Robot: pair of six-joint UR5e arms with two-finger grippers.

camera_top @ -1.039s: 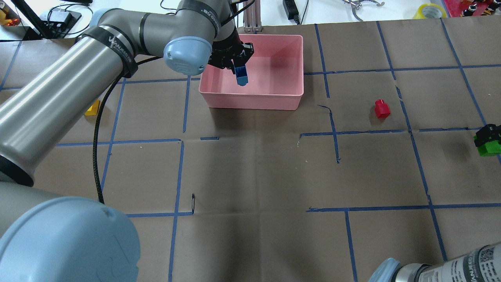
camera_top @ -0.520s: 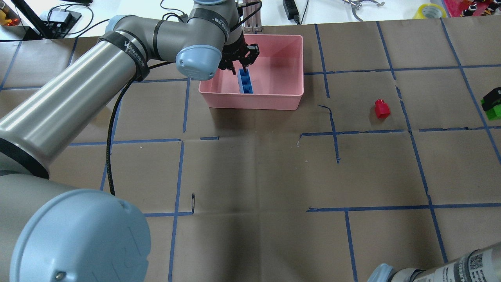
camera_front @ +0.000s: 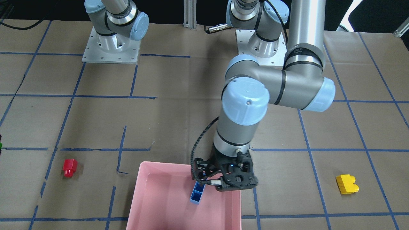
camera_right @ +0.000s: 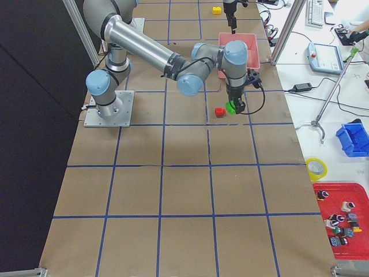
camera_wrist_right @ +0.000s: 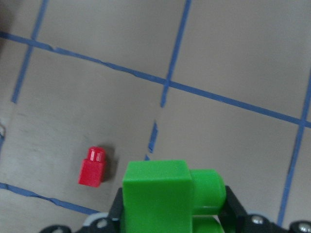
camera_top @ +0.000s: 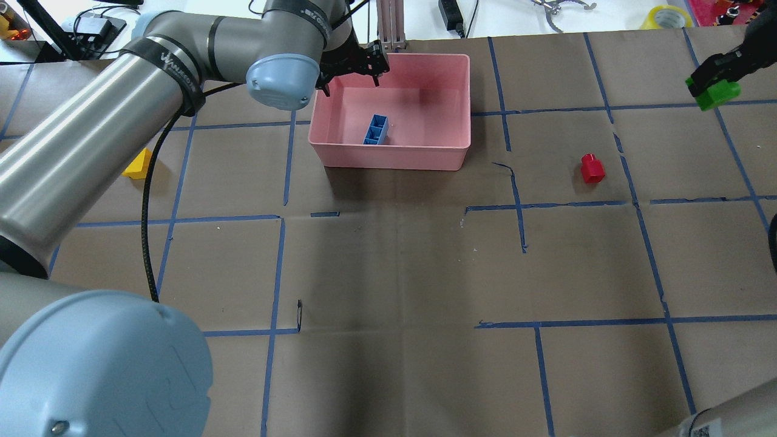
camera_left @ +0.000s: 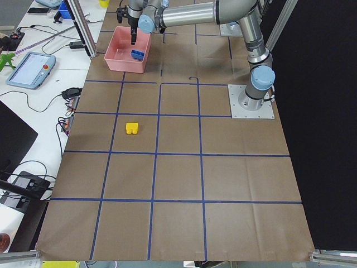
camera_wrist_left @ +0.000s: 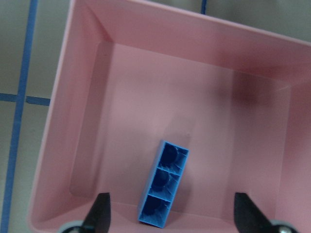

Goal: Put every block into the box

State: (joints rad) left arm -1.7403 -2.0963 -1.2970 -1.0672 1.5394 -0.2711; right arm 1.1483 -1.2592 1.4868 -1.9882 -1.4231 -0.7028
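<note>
The pink box (camera_top: 388, 159) stands at the table's far middle. The long blue block (camera_top: 376, 130) lies loose on the box floor, hollow side up, near the box's near-left wall; it also shows in the left wrist view (camera_wrist_left: 163, 189). My left gripper (camera_top: 352, 60) is open and empty above the box's far-left corner. My right gripper (camera_top: 716, 85) is shut on the green block (camera_top: 719, 94) and holds it in the air at the far right, seen close in the right wrist view (camera_wrist_right: 160, 199). The red block (camera_top: 592, 169) lies on the table right of the box. The yellow block (camera_top: 138, 165) lies at the left, partly behind my left arm.
An aluminium post (camera_top: 391, 24) stands just beyond the middle of the box's far edge. A yellow tape roll (camera_top: 666, 16) and cables lie past the table's far edge. My left arm's black cable (camera_top: 149, 243) hangs over the left part of the table.
My left gripper let go of the blue block, which now lies in the box, and moved up and back. My right gripper carried the green block farther away from me, towards the table's far edge.
</note>
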